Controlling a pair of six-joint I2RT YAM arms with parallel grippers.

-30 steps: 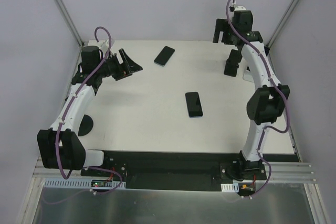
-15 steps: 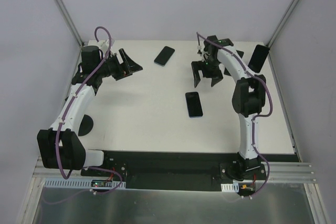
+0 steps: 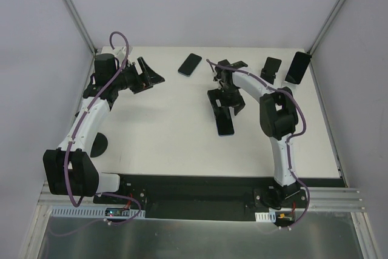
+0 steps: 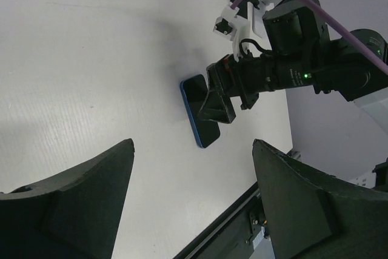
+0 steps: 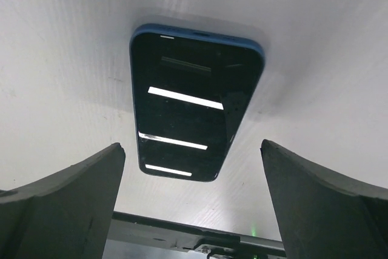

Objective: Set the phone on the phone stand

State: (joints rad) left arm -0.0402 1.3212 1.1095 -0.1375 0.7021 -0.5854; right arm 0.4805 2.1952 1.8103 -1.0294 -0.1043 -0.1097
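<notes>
Top external view shows the right gripper (image 3: 226,102) hanging low over the middle of the white bench (image 3: 157,131), its fingers spread wide above the far end of a blue-edged phone (image 3: 225,124) that lies flat, screen up. Nothing is pinched between them. Right wrist view looks straight down on that phone (image 5: 194,104), whose dark glass mirrors bright strips, with the right gripper (image 5: 191,150) straddling it and one finger on each side, clear of its edges. Left wrist view catches the same phone (image 4: 205,133) from across the bench, partly covered by the right arm's fingers. The left gripper (image 3: 148,74) sits apart at the far left, fingers (image 4: 66,210) parted and holding nothing. A second phone (image 3: 190,64) lies flat near the far edge. At the far right corner stands a dark upright piece that looks like the phone stand (image 3: 271,68), and just beside it a dark slab (image 3: 297,68) leans; that slab is another phone.
</notes>
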